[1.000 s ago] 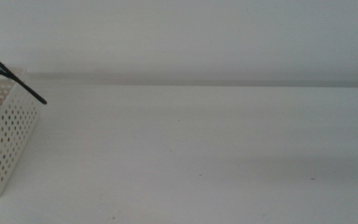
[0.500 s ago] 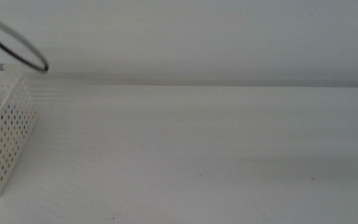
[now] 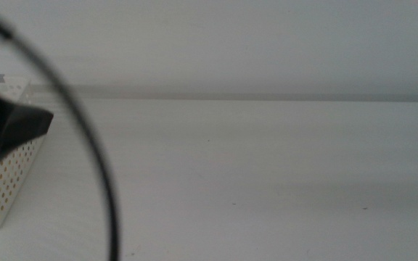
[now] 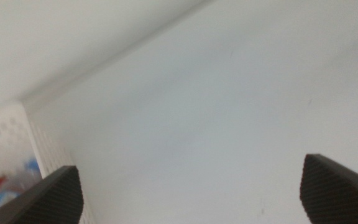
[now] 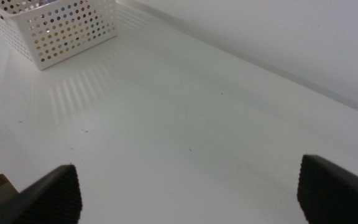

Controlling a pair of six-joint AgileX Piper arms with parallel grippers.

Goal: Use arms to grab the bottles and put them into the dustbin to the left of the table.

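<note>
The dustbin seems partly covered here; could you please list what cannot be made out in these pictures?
- Dustbin contents, middle view: a dark part of the left arm covers the opening.
- Same contents, left wrist view: only a red and blue blur, cut by the picture's edge.
- Same contents, right wrist view: coloured specks through the holes, too small to name.
- Right gripper, middle view: out of frame.

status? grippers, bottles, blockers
Left gripper open, empty, by dustbin. Right gripper open, waiting well above the table. Bottles barely visible inside the bin. Table path unobstructed.
</note>
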